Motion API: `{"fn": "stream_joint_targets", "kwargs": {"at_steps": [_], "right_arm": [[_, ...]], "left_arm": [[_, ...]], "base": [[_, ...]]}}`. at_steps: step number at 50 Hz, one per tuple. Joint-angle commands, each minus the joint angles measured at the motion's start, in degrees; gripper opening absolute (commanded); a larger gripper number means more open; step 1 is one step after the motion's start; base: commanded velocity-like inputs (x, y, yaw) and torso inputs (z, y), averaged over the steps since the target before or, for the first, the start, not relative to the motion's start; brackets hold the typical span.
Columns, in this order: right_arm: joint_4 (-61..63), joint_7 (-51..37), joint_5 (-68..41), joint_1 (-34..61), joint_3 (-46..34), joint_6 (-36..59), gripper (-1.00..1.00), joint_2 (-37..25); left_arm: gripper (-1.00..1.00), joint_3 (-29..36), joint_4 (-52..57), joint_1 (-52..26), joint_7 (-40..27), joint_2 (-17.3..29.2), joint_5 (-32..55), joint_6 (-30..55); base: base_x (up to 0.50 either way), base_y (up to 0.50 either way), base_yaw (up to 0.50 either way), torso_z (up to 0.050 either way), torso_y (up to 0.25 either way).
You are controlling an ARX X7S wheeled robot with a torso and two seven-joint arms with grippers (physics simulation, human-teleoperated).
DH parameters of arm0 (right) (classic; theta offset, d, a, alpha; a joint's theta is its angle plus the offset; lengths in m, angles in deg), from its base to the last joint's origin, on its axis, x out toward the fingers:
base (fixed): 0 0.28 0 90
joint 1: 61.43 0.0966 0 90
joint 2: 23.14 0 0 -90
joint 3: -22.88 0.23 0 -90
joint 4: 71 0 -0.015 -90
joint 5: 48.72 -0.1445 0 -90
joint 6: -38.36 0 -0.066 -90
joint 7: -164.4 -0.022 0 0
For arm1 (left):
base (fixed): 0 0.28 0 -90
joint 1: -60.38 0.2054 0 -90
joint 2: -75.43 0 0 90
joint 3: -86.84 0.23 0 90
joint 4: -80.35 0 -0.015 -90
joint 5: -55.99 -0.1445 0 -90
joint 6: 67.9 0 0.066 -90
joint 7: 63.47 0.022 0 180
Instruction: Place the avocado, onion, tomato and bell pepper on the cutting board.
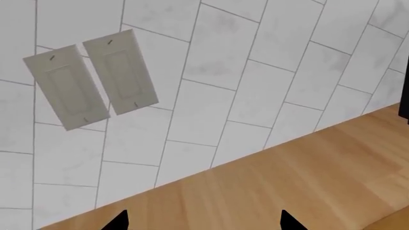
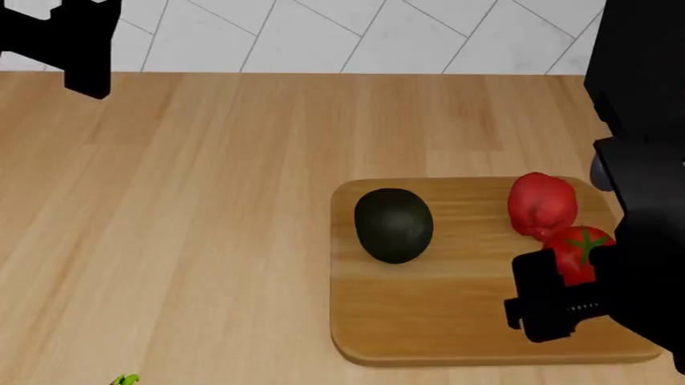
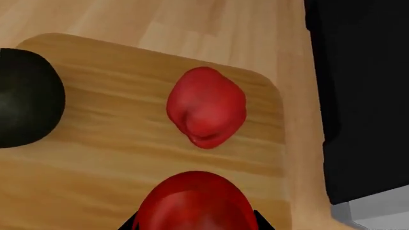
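The wooden cutting board [image 2: 428, 321] lies on the counter at the right. On it rest the dark avocado [image 2: 393, 224] and the lumpy red bell pepper [image 2: 541, 204]; both also show in the right wrist view, avocado [image 3: 26, 103] and bell pepper [image 3: 206, 108]. My right gripper [image 3: 197, 223] is shut on the glossy red tomato [image 3: 195, 201], a finger against each side of it. It holds the tomato [image 2: 579, 250] at the board's right side, just in front of the pepper. My left gripper [image 1: 204, 223] is open and empty, up near the tiled wall at the far left [image 2: 75, 40]. The onion is out of view.
A black appliance [image 2: 642, 80] stands along the right edge, close to the board. Two white switch plates [image 1: 93, 79] sit on the tiled wall ahead of the left gripper. A small green bit [image 2: 127, 380] peeks in at the counter's near left edge.
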Motion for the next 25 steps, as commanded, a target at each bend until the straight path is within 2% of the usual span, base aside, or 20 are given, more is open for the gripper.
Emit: {"fn": "stream_joint_targets", "kwargs": {"at_steps": [1, 16, 17, 25], "right_arm": [[-0.02, 2.74, 3.0, -2.49, 1.29, -1.48, -1.0, 1.52], [-0.82, 3.08, 2.87, -3.37, 1.15, -1.66, -1.0, 1.61], [-0.81, 2.99, 2.93, -3.27, 1.14, -1.54, 1.0, 1.6], [-0.29, 2.58, 2.79, -2.75, 1.41, -1.14, 1.0, 1.1]], "left_arm": [[1.0, -1.69, 0.56, 0.16, 1.64, -0.81, -0.64, -0.17], [1.0, -2.1, 0.06, -0.13, 1.66, -0.81, -0.67, 0.0], [1.0, -2.13, 0.03, -0.14, 1.68, -0.83, -0.66, 0.01], [1.0, -2.11, 0.28, -0.07, 1.73, -0.77, -1.02, 0.06]], "base": [[0.0, 0.0, 0.0, 0.0, 0.0], [0.0, 0.0, 0.0, 0.001, 0.0], [0.0, 0.0, 0.0, 0.0, 0.0], [0.0, 0.0, 0.0, 0.0, 0.0]]}}
